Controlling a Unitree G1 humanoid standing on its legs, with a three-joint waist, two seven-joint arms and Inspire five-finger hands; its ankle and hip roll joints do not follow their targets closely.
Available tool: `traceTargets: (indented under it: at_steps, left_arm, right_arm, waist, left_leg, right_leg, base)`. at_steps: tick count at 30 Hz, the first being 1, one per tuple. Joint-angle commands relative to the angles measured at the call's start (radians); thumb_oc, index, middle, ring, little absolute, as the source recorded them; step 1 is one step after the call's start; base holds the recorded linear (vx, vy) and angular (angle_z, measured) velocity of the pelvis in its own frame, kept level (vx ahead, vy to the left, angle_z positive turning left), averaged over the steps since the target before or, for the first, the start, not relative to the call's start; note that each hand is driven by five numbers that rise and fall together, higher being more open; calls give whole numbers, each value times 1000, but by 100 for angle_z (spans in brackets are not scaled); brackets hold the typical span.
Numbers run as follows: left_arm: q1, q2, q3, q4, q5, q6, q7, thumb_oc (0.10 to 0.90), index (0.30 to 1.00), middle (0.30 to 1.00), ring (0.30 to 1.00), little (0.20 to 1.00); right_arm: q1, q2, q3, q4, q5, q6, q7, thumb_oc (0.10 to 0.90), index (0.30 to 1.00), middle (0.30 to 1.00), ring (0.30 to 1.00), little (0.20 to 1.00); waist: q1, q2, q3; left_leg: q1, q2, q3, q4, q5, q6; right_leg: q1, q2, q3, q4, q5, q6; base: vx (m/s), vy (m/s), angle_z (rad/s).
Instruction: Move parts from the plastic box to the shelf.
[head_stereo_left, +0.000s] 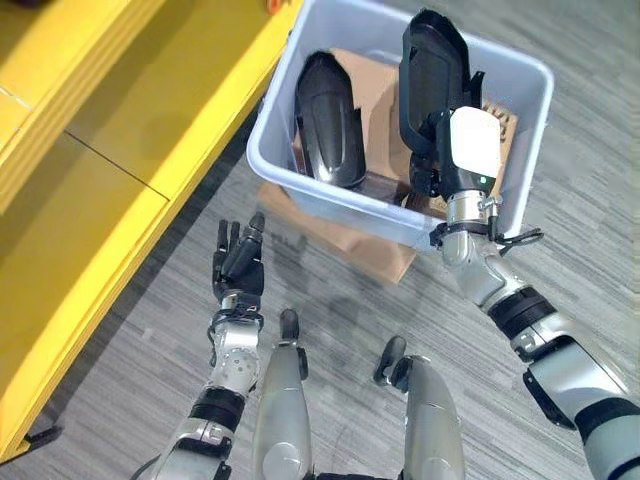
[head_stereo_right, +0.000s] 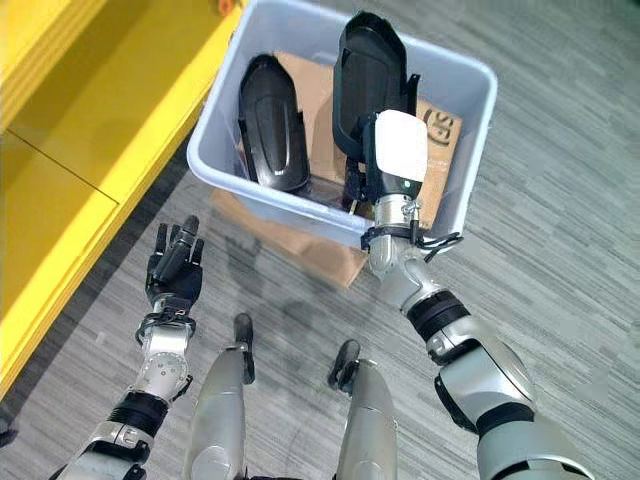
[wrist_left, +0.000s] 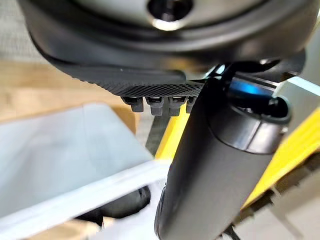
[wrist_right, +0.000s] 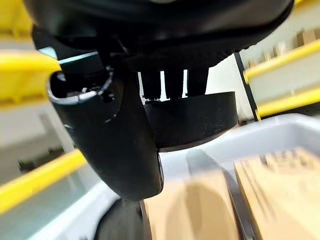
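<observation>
A pale grey plastic box (head_stereo_left: 300, 175) stands on the floor in front of me. One long black curved part (head_stereo_left: 330, 120) leans inside it at the left. My right hand (head_stereo_left: 470, 150), white-backed, is shut on a second black part (head_stereo_left: 432, 70) and holds it upright above the box's right half. In the right wrist view its thumb (wrist_right: 117, 150) and fingers (wrist_right: 172, 82) clamp that part (wrist_right: 195, 120). My left hand (head_stereo_left: 240, 262) hangs open over the floor, short of the box and beside the yellow shelf (head_stereo_left: 120, 140), holding nothing.
Brown cardboard (head_stereo_left: 375, 250) sticks out from under the box, and more cardboard (head_stereo_left: 498, 118) lines its inside. The yellow shelf runs along the whole left side. Grey carpet lies between the shelf and the box.
</observation>
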Motion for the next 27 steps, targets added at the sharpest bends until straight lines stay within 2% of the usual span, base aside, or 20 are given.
traceTargets:
  at_steps: [1,3,5,8,10,15,17,21,24,25,27]
  left_arm:
    - [-15,-15,-20,-160,95,-55,-40,900,1000,1000,1000,1000]
    - [7,-16,-18,-175,122,-36,-34,900,1000,1000,1000,1000]
    - [29,-27,-27,-175,128,-45,-46,900,1000,1000,1000,1000]
    - [54,-57,-33,-190,70,-112,-61,900,1000,1000,1000,1000]
    - [75,-61,-28,-215,77,-118,-36,900,1000,1000,1000,1000]
    - [102,-76,-7,-234,140,-59,-15,900,1000,1000,1000,1000]
    - [117,-77,-5,-250,190,-12,-5,900,1000,1000,1000,1000]
    - [107,-80,-17,-253,235,8,-17,900,1000,1000,1000,1000]
    - [116,-68,-5,-270,332,7,73,900,1000,1000,1000,1000]
    - [128,-49,14,-276,481,31,171,900,1000,1000,1000,1000]
    - [141,-31,25,-266,558,54,222,900,1000,1000,1000,1000]
  right_arm:
    - [-126,-92,-108,-159,-116,-41,-78,400,300,300,300,300]
    - [-126,-96,-107,-159,-121,-41,-88,400,300,300,300,300]
    - [-124,-93,-112,-172,-130,-38,-84,400,300,300,300,300]
    - [-108,-86,-114,-188,-130,-46,-62,400,300,300,300,300]
    - [-83,-84,-127,-222,-142,-49,-36,400,300,300,300,300]
    - [1,-80,-134,-306,-155,-91,30,400,300,300,300,300]
    - [100,-69,-140,-398,-173,-126,88,400,300,300,300,300]
    - [206,-69,-150,-499,-177,-182,140,400,300,300,300,300]
    - [289,-67,-171,-563,-169,-223,179,400,300,300,300,300]
    - [330,-66,-180,-594,-166,-239,196,400,300,300,300,300]
    - [377,-70,-194,-628,-163,-263,198,400,300,300,300,300]
  waist:
    - [5,26,-61]
    - [7,27,-80]
    - [8,29,-108]
    - [8,30,-161]
    - [10,25,-200]
    - [7,18,-263]
    - [-6,19,-301]
    - [-21,27,-338]
    - [-21,30,-363]
    - [-16,31,-372]
    - [-14,30,-380]
  left_leg:
    - [98,43,56,-7,-65,10]
    - [136,45,63,-24,-63,7]
    - [179,49,68,-47,-56,4]
    - [248,52,70,-93,-37,-3]
    - [286,51,70,-124,-30,-7]
    - [360,47,62,-195,-9,-14]
    - [395,44,65,-238,5,-12]
    - [441,40,69,-293,18,-10]
    - [478,34,68,-328,14,-4]
    - [492,27,63,-342,10,1]
    - [500,14,50,-352,4,9]
  right_leg:
    - [86,6,37,-97,12,46]
    - [127,6,32,-119,13,43]
    - [176,6,25,-146,14,40]
    - [261,10,19,-211,25,36]
    - [306,8,9,-248,30,40]
    - [395,3,-14,-329,46,49]
    - [430,-8,-21,-371,65,60]
    - [475,-15,-26,-421,83,74]
    - [509,-26,-28,-458,97,87]
    - [524,-33,-27,-474,104,95]
    - [535,-35,-15,-477,103,101]
  base:
    - [68,15,-8]
    - [101,28,-4]
    - [137,49,0]
    - [179,49,-4]
    - [159,29,-2]
    - [88,77,10]
    - [27,172,14]
    - [-1,172,10]
    - [7,172,15]
    - [1,108,11]
    - [-1,110,15]
